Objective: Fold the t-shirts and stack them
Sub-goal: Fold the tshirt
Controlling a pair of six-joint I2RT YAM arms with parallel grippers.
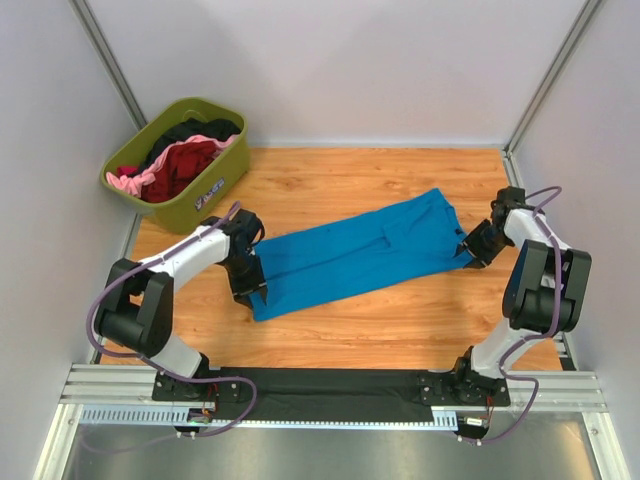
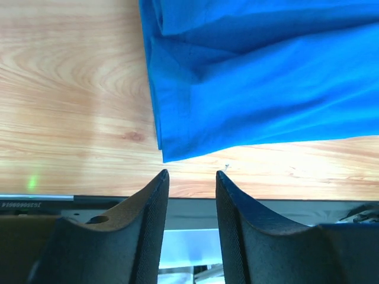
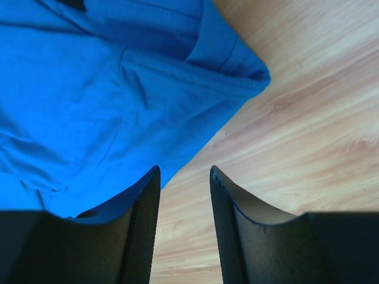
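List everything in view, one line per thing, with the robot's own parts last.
blue t-shirt: one, bright blue, lying flat and folded into a long strip across the middle of the table
heaped clothes: number unclear, dark red, pink and black, piled in the tub
tub: one, olive green, far left corner of the table
table: one, light wood, under everything
left gripper: one, black, open, at the shirt's near left corner, nothing between its jaws
right gripper: one, black, open, at the shirt's right end, bare wood showing in the gap
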